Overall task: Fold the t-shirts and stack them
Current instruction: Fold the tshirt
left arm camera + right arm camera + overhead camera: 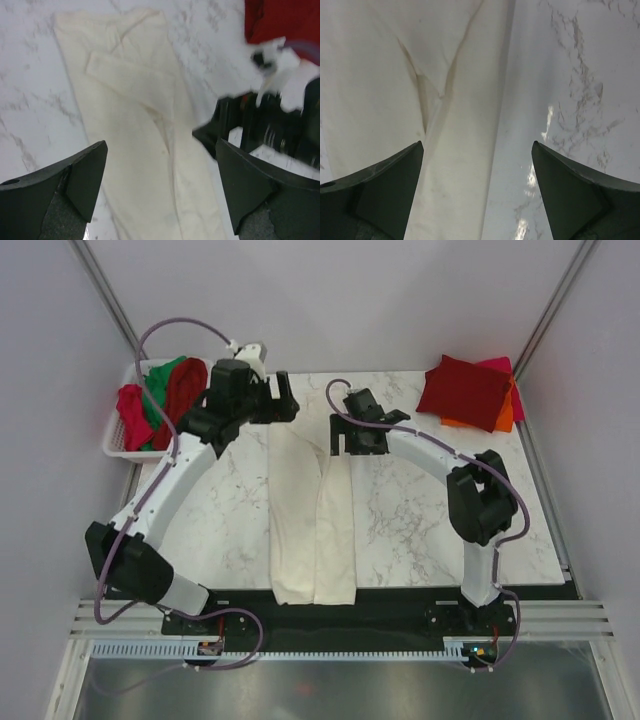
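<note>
Overhead view of a marble table [420, 530]. A cream t-shirt [312, 530] lies flat beneath both grippers, folded lengthwise into a long narrow strip with a sleeve turned in (faint creases run along it). The left gripper [161, 150] and right gripper [477, 150] hover above its far end, jaws spread wide and holding nothing, probably poised to take that end for the crosswise fold. Folded shirts [468, 392], red and orange, sit well right of the right gripper. A basket [112, 445] of loose shirts sits left of the left gripper.
</note>
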`<state>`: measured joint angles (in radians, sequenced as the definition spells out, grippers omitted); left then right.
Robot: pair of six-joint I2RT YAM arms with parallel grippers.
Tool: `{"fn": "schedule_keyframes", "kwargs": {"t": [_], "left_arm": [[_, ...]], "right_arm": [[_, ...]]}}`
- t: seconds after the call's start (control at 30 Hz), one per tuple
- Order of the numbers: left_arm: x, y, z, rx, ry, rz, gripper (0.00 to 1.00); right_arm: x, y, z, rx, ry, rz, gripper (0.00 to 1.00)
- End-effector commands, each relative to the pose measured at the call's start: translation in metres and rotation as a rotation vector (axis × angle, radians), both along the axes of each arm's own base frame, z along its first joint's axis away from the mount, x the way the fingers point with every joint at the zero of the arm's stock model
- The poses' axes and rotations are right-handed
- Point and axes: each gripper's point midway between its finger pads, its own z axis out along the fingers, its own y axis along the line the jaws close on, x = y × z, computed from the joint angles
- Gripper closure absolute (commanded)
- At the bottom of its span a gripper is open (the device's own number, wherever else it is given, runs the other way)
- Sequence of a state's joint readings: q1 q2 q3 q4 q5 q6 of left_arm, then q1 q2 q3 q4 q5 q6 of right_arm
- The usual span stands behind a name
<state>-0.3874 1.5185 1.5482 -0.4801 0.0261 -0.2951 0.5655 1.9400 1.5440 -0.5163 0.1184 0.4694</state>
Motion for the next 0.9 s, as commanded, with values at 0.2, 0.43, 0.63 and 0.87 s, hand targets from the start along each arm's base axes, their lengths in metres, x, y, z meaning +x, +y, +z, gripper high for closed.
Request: {"fn": "schedule_keyframes", "kwargs": {"t": [0.2, 0.43, 0.63, 0.87], "left_arm": [[-0.171, -0.010, -0.131, -0.021, 0.387, -0.079, 0.07], [-0.222, 0.032, -0.095, -0.059, 0.307, -0.030, 0.01], [-0.251, 0.050, -0.088, -0.104, 0.283, -0.025, 0.00], [-0.263, 0.056, -0.096, -0.135, 0.297, -0.010, 0.01]], "right_arm": [[0.122, 0.074, 0.026, 0.480, -0.024, 0.136, 0.11], [0.137, 0.116, -0.018, 0.674, 0.049, 0.163, 0.40], [0.152, 0.117, -0.047, 0.672, 0.045, 0.130, 0.43], [0.205, 0.048, -0.094, 0.557, -0.011, -0.145, 0.42]]}}
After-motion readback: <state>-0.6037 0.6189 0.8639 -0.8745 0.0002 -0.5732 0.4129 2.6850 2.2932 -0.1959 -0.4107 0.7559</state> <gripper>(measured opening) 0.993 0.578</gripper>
